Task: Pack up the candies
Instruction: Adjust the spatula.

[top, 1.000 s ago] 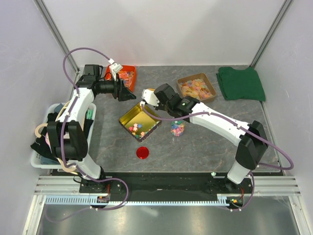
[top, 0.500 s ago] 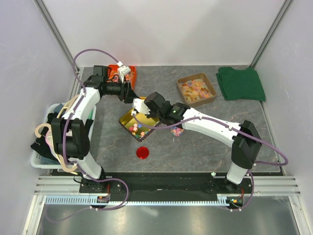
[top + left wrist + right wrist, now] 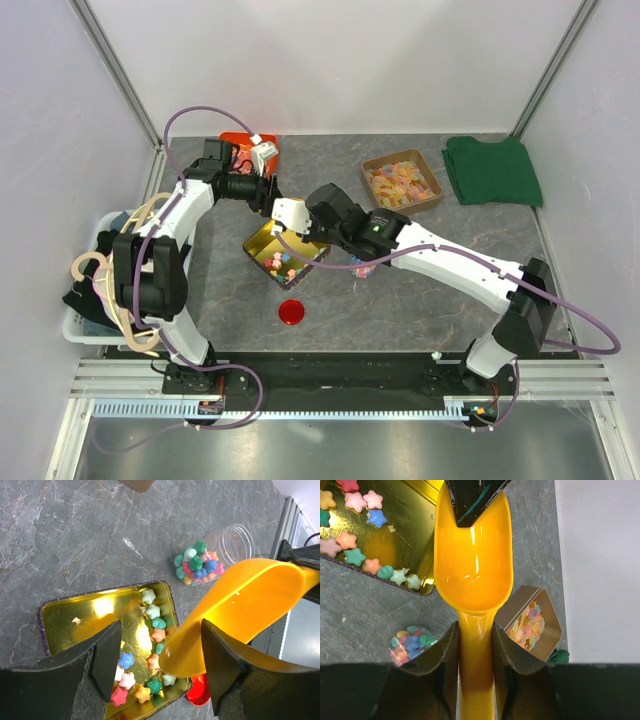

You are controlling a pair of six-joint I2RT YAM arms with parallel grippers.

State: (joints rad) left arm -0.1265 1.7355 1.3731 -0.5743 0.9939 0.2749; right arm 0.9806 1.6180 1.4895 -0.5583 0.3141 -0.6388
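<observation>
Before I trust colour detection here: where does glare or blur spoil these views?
Left wrist: white glare patches inside the gold square tin. Right wrist: bright streaks on the glossy orange plastic scoop. Top external: evenly lit, sharp.

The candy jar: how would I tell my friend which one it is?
Find the square gold tin in the middle of the grey table. Right of it in the top view sits the clear round jar. Only it is see-through, with colourful candies inside.

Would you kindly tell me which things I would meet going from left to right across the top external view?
white basket → orange-red tray → red lid → brown tray → green cloth
</observation>
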